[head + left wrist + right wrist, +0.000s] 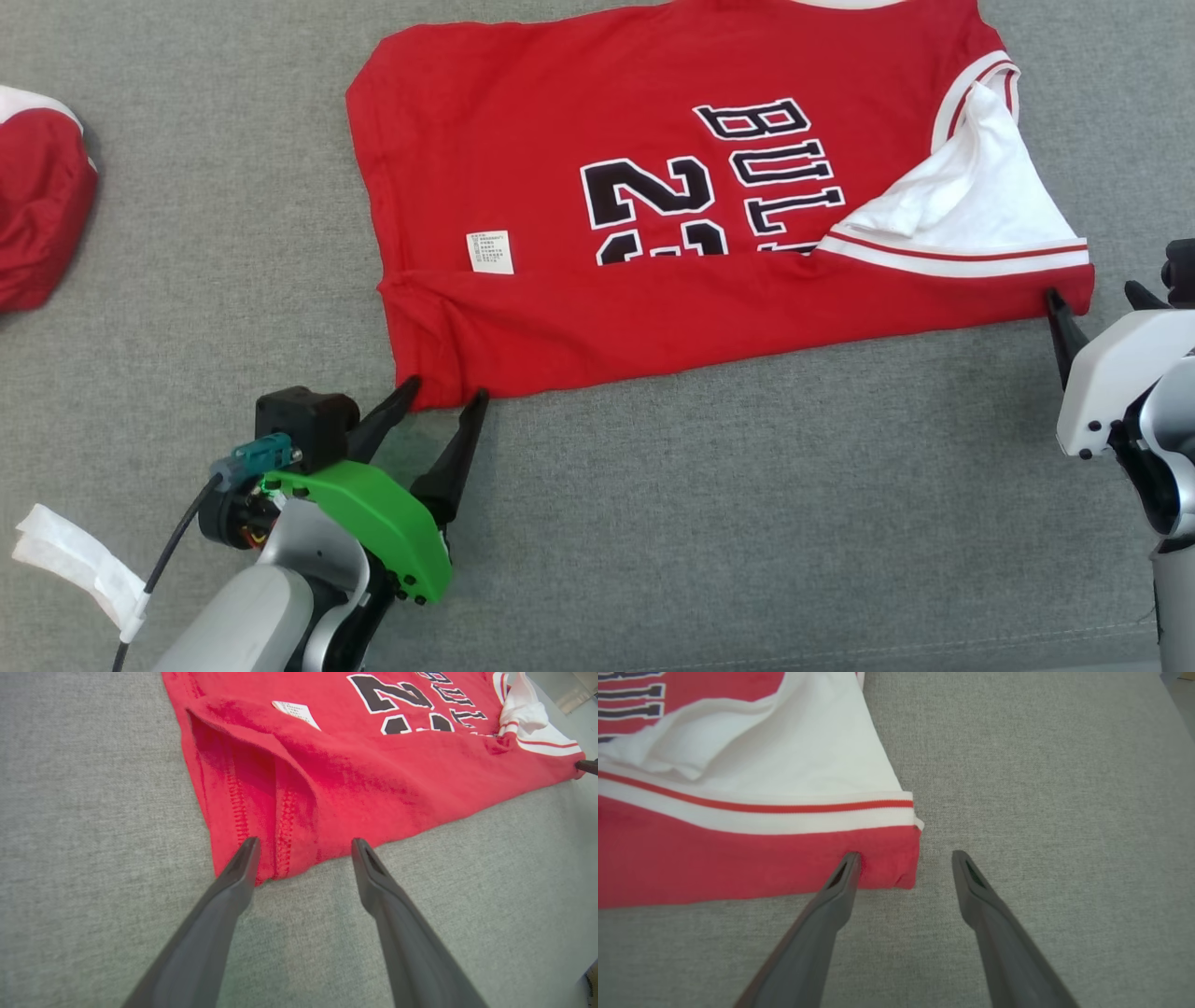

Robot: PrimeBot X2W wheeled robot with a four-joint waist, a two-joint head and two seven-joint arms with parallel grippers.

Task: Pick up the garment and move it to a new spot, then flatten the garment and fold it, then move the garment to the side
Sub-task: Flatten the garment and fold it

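Evidently the fold was under way. The red basketball jersey (560,168) lay spread on the grey fabric surface (747,513), just ahead of both pincers. Its near long edge was turned up over the body in a band that cut across the lower part of the black number. A white care label (490,252) showed just beyond that band, ahead of the left pincer (449,387). That pincer stood wide and held nothing, its fingertips straddling the jersey's near left corner, where the wrist view showed the doubled hem between them (306,841). The right pincer (1090,291) was equally wide and empty at the near right corner. One fingertip touched the red edge and the other was over bare surface off the corner (905,854). A rumpled white panel (980,196) sat just beyond it, ahead and to its left.

By my reading, placing and flattening were done and one lengthwise fold was laid. The remaining folds were still to do, the white panel looked untidy, and the move to the side had not begun. A second red garment (37,215) lay well off to the left pincer's left.
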